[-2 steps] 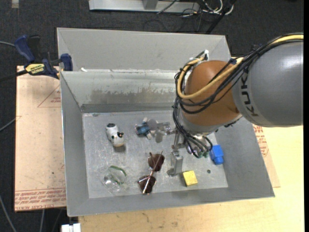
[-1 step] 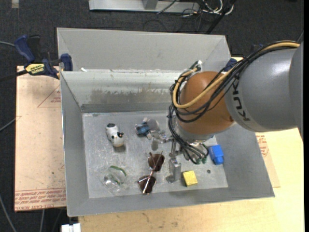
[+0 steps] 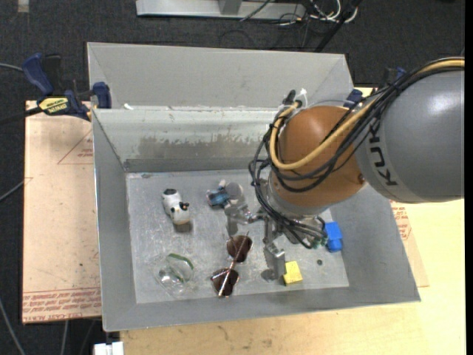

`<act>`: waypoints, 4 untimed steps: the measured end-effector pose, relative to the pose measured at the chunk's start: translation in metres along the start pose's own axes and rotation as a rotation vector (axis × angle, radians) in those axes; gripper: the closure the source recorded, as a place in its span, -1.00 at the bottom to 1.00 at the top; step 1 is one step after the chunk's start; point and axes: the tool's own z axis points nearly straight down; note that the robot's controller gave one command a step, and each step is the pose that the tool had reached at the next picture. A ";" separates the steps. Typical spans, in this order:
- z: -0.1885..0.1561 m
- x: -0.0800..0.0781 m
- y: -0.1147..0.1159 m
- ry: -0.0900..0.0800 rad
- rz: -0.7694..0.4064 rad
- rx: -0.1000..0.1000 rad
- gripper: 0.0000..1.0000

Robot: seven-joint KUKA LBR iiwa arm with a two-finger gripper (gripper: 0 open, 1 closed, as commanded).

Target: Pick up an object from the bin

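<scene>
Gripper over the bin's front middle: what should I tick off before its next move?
1. Gripper open, fingers apart: ok.
2. Nothing clamped between the fingers: ok.
3. Fingers set round the brown sunglasses: cannot tell; they lie just left of it.
4. Yellow block clear of the nearer finger: not ok, it sits right beside it.
5. Cow figure out of the way: ok, far left.

You're looking at dark carpeted floor all round; a grey metal stand foot rests on it at the top; loose cables beside it; pale tabletop below.
</scene>
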 end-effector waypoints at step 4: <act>0.087 -0.005 0.007 -0.001 -0.490 -0.001 1.00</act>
